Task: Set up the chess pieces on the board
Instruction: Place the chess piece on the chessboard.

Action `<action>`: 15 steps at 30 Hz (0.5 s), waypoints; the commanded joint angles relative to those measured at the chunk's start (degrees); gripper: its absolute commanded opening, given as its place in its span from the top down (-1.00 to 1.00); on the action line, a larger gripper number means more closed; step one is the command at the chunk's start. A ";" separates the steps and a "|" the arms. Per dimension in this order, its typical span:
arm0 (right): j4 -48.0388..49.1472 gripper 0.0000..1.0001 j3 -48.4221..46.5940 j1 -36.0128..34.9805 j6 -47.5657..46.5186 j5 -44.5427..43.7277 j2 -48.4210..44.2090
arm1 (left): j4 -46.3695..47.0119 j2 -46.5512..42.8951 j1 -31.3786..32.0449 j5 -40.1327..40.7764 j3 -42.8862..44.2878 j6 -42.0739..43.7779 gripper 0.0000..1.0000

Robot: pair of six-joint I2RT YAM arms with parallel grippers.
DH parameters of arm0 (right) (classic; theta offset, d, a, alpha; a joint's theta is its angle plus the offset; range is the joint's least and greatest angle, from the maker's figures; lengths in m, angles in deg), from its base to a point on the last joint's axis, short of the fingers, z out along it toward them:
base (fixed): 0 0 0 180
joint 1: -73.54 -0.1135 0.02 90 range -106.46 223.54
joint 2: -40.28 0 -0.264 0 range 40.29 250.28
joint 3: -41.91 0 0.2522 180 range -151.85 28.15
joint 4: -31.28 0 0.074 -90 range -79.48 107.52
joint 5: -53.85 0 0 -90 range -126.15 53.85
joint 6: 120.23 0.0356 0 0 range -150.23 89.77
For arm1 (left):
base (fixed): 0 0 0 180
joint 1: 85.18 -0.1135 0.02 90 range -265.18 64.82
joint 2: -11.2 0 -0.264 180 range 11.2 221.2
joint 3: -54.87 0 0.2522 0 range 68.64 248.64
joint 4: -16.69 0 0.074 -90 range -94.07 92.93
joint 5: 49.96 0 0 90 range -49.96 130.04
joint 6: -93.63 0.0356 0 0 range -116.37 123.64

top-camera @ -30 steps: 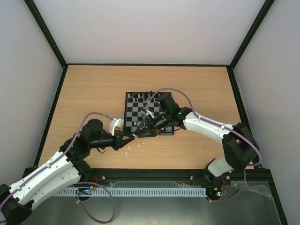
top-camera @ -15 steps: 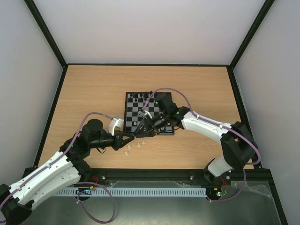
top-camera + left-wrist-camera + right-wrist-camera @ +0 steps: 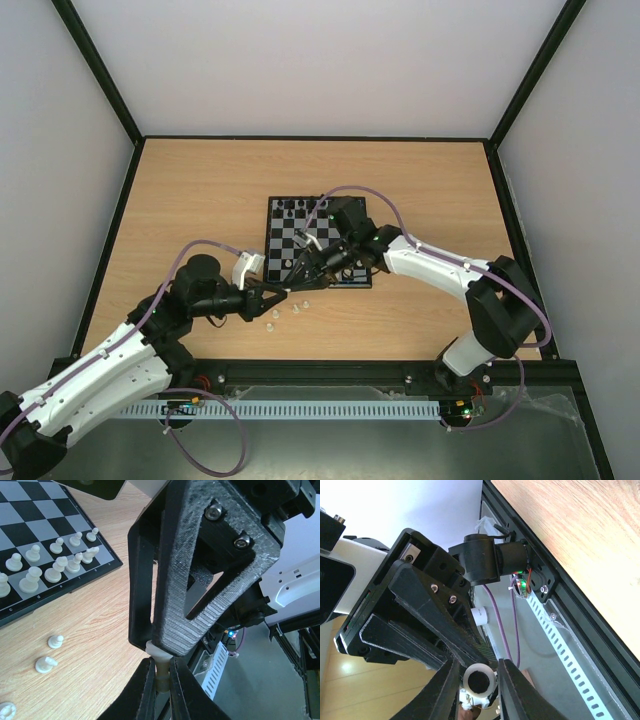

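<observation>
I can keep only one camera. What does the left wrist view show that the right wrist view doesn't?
Left wrist only: the board with white chess pieces standing on it, and loose pieces on the table. Right wrist only: the round base of the held piece and the slotted rail. Both: that piece where the left gripper and right gripper meet.

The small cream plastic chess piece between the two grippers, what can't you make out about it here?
Left wrist view: the small cream plastic chess piece shows only a stem; the black left gripper covers its head, so its type is unclear.
Right wrist view: only its round base shows; whether the right gripper's fingers press it is unclear.
Top view: too small, hidden where the black left gripper meets the right.
</observation>
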 commanded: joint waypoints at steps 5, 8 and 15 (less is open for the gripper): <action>-1.92 0.68 -1.89 -0.39 -0.24 0.55 1.11 | -1.05 0.06 0.35 0.48 1.37 0.26 0.90; -1.96 0.73 -1.92 -0.40 -0.30 0.46 0.84 | -1.31 0.17 0.35 1.24 1.41 0.18 0.89; -2.41 0.62 -1.77 -0.48 -0.58 0.01 0.31 | -1.79 -0.04 0.35 2.72 1.65 0.07 0.89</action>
